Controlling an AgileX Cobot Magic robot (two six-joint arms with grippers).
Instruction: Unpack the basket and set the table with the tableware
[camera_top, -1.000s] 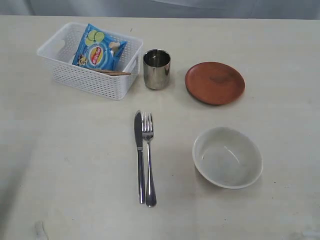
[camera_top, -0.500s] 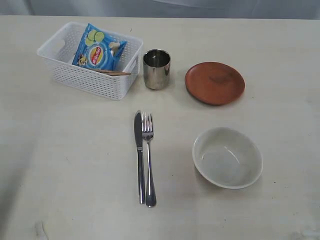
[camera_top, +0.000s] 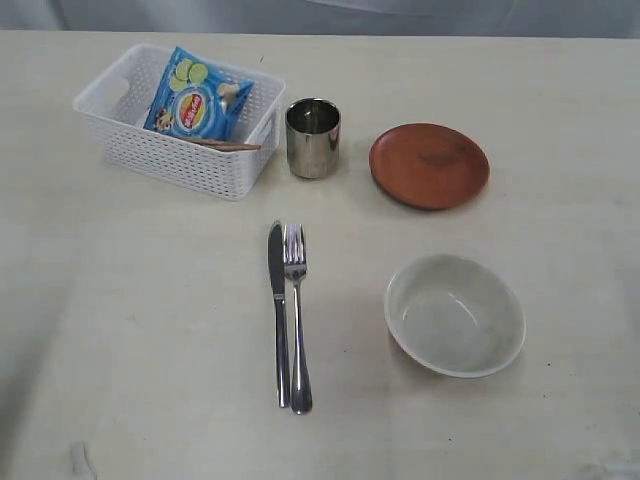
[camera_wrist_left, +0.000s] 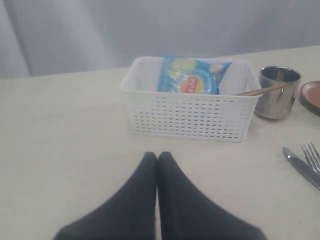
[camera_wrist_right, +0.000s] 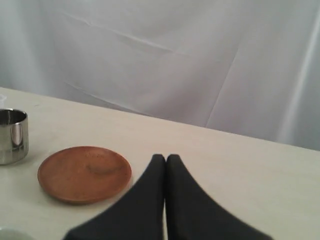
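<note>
Only the right pincer moves over the last second: the basket (camera_top: 170, 165) sits in the same spot on the bench (camera_top: 150, 330), and every piece around it keeps its place. Inside the basket lie a chip bag (camera_top: 197, 100) and a wooden piece (camera_top: 228, 146), spoon or chopsticks I cannot tell, its end poking over the rim toward the cup (camera_top: 313, 138). The cup stands just beside the basket, and the plate (camera_top: 430, 165) lies beyond the cup. Nearer the camera than the basket, the knife (camera_top: 279, 300) and fork (camera_top: 297, 320) lie side by side, touching or nearly so. The bowl (camera_top: 455, 320) sits well apart from the basket. The left pincer (camera_wrist_left: 157, 157) is clenched on nothing and faces the basket wall. The right pincer (camera_wrist_right: 165, 159) is also clenched and empty, well apart from the basket and the plate. The right pincer is on the move, with the wooden ware probably still to come out.
</note>
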